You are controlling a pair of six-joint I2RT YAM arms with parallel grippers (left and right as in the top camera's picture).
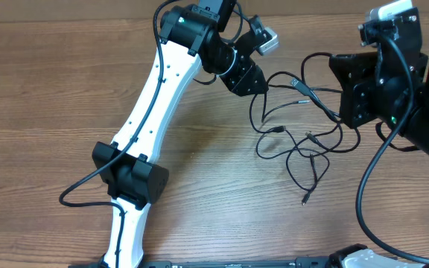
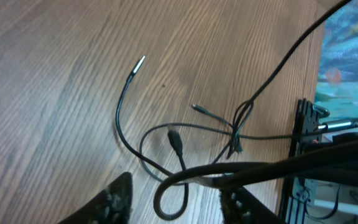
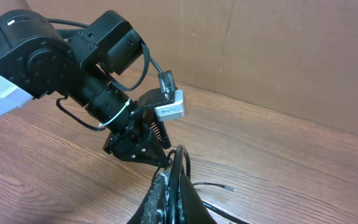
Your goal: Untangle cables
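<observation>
1. Wood-grain desk (image 1: 43, 97) carries the work. The white left arm (image 1: 151, 97) reaches from the near-left corner toward the far centre.
2. The left end effector (image 1: 248, 78) sits at the far-left edge of the tangle. In the left wrist view its fingers (image 2: 118, 198) stand partly apart. A black cord loop (image 2: 166, 190) hangs between them above the desk, unclamped, so nothing is held.
3. The cables (image 1: 296, 138) are thin black cords in a loose tangle, partly lifted off the desk between the 2 end effectors. They lie just right of the left one. The long axis runs roughly left to right, and 1 loose tail trails toward the near edge.
4. The right end effector (image 3: 174, 167) has its fingers shut. A thin cord emerges at the tips, so it appears to pinch a cable at the tangle's right edge.
5. Judgement: the left end effector is nearer the loop. It should close on it, then draw leftward, away from the right.
6. The left wrist view shows the silver-tipped plug (image 2: 140, 60) lying free and the knot (image 2: 236, 134). Overhead shows the full spread but hides both jaw gaps.
</observation>
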